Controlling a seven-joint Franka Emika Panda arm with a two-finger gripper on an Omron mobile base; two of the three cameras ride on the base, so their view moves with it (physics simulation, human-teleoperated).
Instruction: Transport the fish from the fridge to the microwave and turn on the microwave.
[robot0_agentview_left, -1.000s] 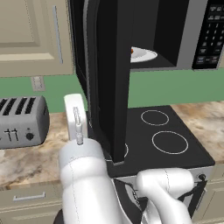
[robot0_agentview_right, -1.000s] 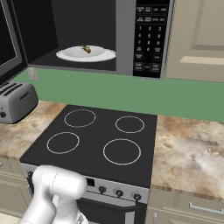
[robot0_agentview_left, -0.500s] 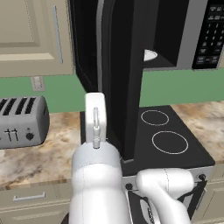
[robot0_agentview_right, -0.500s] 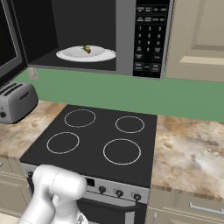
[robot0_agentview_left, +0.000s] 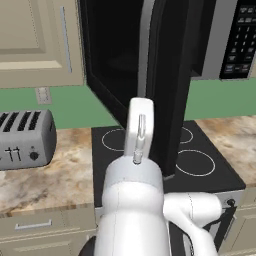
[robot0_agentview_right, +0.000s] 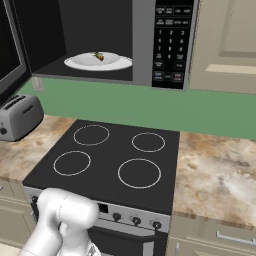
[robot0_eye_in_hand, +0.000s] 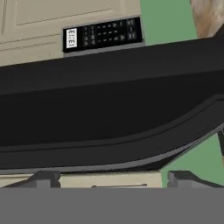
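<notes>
The microwave (robot0_agentview_right: 145, 45) hangs above the stove with its cavity exposed. Inside it a white plate (robot0_agentview_right: 80, 63) carries the small greenish fish (robot0_agentview_right: 99, 56). Its black door (robot0_agentview_left: 170, 90) stands part-way swung, and in the left base view it hides the cavity. My white arm (robot0_agentview_left: 139, 130) rises just in front of that door. In the hand view the door (robot0_eye_in_hand: 109, 100) spans the picture close ahead, with the keypad (robot0_eye_in_hand: 103, 34) beyond it. My gripper (robot0_eye_in_hand: 113, 181) is open, its fingertips (robot0_eye_in_hand: 43, 178) wide apart with nothing between them. The fridge is out of view.
A black four-ring stove (robot0_agentview_right: 110, 155) lies below the microwave. A silver toaster (robot0_agentview_left: 25, 137) stands on the marbled counter (robot0_agentview_right: 220, 170) to the left. Beige wall cabinets (robot0_agentview_right: 225, 40) flank the microwave, and a green wall (robot0_agentview_right: 150, 107) runs behind.
In the left base view the microwave door has swung further right, toward shut, and now hides the plate. My arm has moved right along with it. The gripper stays open.
</notes>
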